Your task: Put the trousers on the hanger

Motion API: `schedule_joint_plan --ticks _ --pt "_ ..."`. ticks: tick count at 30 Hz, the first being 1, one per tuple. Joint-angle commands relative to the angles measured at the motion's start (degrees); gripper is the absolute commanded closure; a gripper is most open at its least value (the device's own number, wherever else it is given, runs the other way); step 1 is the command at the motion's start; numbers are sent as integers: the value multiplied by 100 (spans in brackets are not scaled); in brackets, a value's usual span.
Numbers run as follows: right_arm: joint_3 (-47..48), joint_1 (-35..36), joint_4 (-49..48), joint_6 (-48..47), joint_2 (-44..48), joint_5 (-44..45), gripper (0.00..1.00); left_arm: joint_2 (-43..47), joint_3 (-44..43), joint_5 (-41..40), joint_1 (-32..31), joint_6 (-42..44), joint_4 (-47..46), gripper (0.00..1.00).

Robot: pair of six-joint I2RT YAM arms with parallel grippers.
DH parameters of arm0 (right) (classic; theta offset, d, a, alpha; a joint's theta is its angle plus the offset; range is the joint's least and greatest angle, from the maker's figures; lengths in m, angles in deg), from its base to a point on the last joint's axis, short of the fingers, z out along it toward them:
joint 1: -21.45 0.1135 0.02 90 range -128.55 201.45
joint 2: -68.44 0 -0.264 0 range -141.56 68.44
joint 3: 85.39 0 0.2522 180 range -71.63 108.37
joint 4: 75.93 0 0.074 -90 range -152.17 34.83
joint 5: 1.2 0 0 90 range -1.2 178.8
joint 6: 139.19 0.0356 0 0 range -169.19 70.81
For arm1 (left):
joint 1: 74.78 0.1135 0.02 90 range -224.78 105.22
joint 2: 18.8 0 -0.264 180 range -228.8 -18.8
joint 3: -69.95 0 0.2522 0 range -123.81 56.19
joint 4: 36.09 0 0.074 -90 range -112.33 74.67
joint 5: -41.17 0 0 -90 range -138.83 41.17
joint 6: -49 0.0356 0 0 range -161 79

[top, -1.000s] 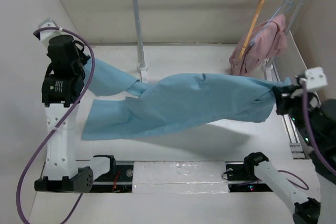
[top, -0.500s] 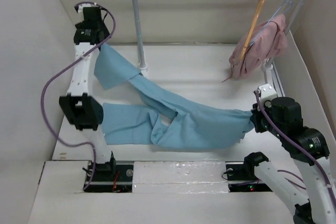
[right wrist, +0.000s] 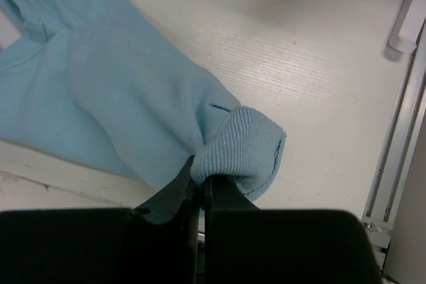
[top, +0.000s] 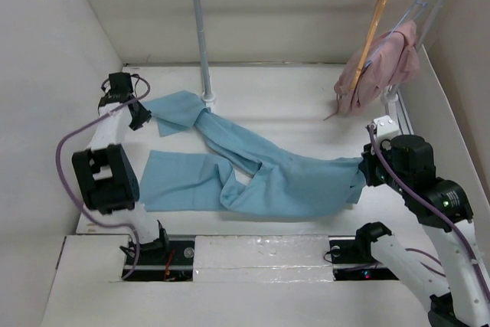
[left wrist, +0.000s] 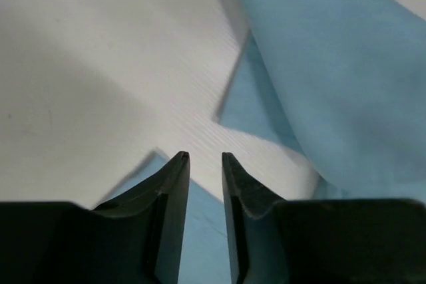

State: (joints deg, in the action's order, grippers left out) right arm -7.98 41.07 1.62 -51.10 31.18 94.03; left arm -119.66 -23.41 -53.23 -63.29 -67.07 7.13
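Observation:
The light blue trousers (top: 260,170) lie spread across the table, with both legs running toward the left. My right gripper (top: 366,176) is shut on their ribbed waistband (right wrist: 243,144) at the right end, and the pinch shows clearly at its fingertips (right wrist: 200,177). Over by the far-left leg end, my left gripper (top: 142,119) hovers slightly open, with nothing between its fingers (left wrist: 203,157); blue cloth (left wrist: 333,64) lies below and beside it. The tan wooden hanger (top: 373,28) hangs from the rail at the back right, away from both grippers.
A pink garment (top: 387,63) on a thin wire hanger hangs beside the wooden one. The rail's white post (top: 201,36) stands at the back centre, close to the upper trouser leg. White walls enclose the table on the left, back and right.
The trousers, stretched in the air between both grippers a second ago, now lie on the table. My left gripper let go of the leg and dropped low beside it; my right arm lowered.

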Motion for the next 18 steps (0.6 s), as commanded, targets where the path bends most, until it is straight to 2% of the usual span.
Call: schedule_joint_plan --ticks 1,3,5,8,18 --pt "-3 69 -754 -151 -106 -93 100 1127 1171 351 -103 -540 -1089 78" --pt "-11 69 -815 -239 -185 -58 100 1200 1786 668 -103 -610 -1389 70" --pt "-20 69 -921 -301 -203 -101 100 1043 1956 940 -103 -619 -1486 58" --pt "-11 69 -1000 -327 -265 -180 100 630 1956 1143 -103 -593 -1565 57" --pt "-284 69 -1158 -275 -151 -365 100 -337 1342 986 -287 -513 -1636 56"
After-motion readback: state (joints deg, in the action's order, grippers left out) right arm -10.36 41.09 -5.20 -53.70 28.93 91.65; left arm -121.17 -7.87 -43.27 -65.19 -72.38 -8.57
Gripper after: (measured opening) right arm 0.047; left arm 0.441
